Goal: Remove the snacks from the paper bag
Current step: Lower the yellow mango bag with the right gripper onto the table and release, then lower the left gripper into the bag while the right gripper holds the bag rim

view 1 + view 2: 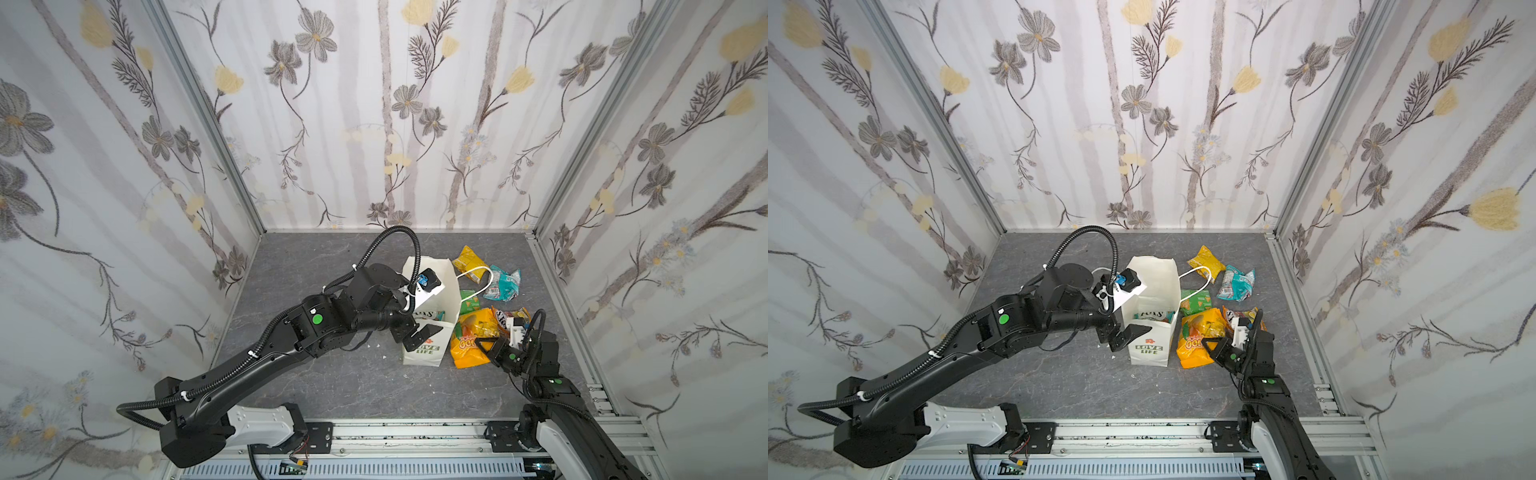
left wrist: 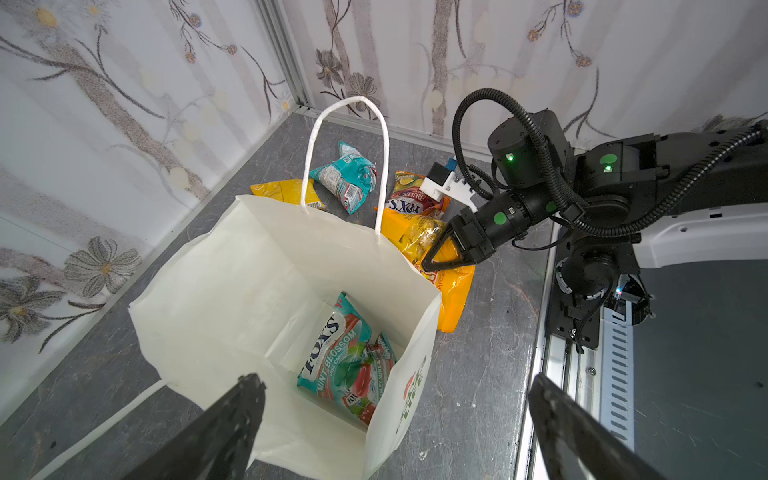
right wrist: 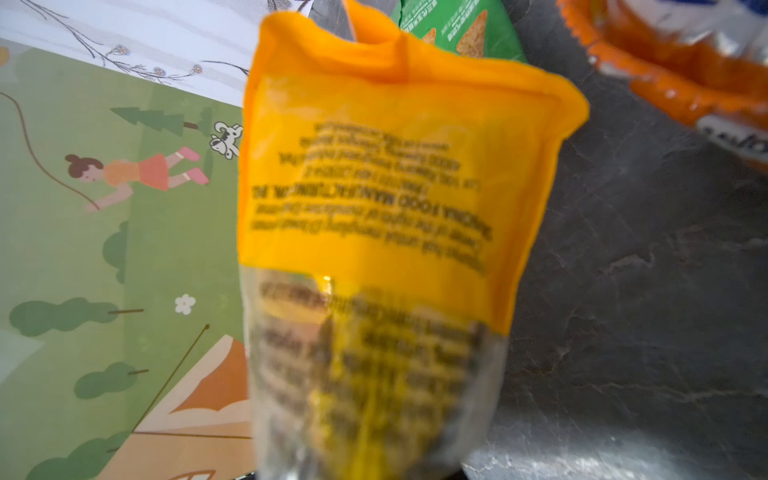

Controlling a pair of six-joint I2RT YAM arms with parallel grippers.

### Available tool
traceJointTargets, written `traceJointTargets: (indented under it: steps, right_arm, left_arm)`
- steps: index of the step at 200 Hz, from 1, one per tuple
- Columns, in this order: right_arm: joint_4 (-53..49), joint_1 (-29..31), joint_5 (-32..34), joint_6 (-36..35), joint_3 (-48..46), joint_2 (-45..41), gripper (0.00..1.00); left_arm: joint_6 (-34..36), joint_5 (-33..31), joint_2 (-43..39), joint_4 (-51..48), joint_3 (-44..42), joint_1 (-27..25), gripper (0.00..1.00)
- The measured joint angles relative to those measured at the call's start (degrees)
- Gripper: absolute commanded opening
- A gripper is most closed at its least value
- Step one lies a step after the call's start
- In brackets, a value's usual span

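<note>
Left gripper (image 2: 392,386) gapes empty over the paper bag (image 2: 249,270), likely to reach the packet (image 2: 345,361) inside; right gripper (image 2: 428,264) pinches the orange pouch (image 2: 453,291).

Bright, even light all round, with only soft, faint shadows on the grey tabletop (image 1: 332,386). Both top views bow at their edges. In the right wrist view the orange pouch (image 3: 395,187) is blurred, its print smeared.

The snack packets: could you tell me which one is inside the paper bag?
The Fox's Mint Blossom packet, at the bottom of the paper bag; all the others are outside it.
</note>
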Motion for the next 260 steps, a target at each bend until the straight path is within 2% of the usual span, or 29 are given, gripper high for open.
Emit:
traceJointTargets:
  steps: [28, 47, 52, 62, 82, 112, 132, 168, 207, 260]
  right_arm:
    - [-4.6, 0.5, 4.3, -1.2, 1.3, 1.6, 0.43]
    - [-7.9, 0.5, 6.9, -2.1, 2.3, 1.6, 0.61]
    - [-8.8, 0.6, 7.4, -2.2, 2.6, 1.6, 0.71]
    - [-10.4, 0.7, 8.4, -2.5, 3.1, 1.5, 0.81]
    - [-13.8, 0.8, 10.5, -3.5, 4.5, 0.7, 0.91]
    - [-18.4, 1.5, 12.9, -4.6, 6.4, -1.7, 0.97]
    - [-21.4, 2.4, 14.7, -4.6, 7.8, -3.9, 0.99]
    - [-27.2, 3.2, 18.6, -4.3, 12.3, -9.9, 0.99]
    - [-32.7, 5.2, 19.8, -3.7, 22.3, -13.9, 0.99]
    - [-33.8, 12.5, 12.9, -4.7, 38.5, -12.3, 0.99]
  left_arm:
    - [-0.3, -2.3, 0.3, -0.7, 2.2, 0.0, 1.00]
    - [-1.2, -4.4, 1.0, -0.8, 3.9, 0.0, 1.00]
    - [-1.6, -5.0, 1.5, -0.7, 4.3, 0.0, 1.00]
    - [-1.6, -6.3, 2.5, -0.8, 4.9, 0.0, 1.00]
    - [-1.8, -10.0, 4.3, -1.7, 6.3, 0.2, 1.00]
    - [-3.1, -16.3, 7.9, -3.0, 11.2, 1.2, 1.00]
    - [-3.7, -20.7, 10.6, -4.7, 13.9, 1.6, 0.96]
    - [-6.3, -25.0, 16.3, -9.4, 20.7, 3.3, 0.80]
    - [-11.5, -23.3, 25.2, -17.8, 33.5, 5.6, 0.72]
    - [-15.8, -18.3, 39.4, -31.7, 49.6, 5.8, 0.66]
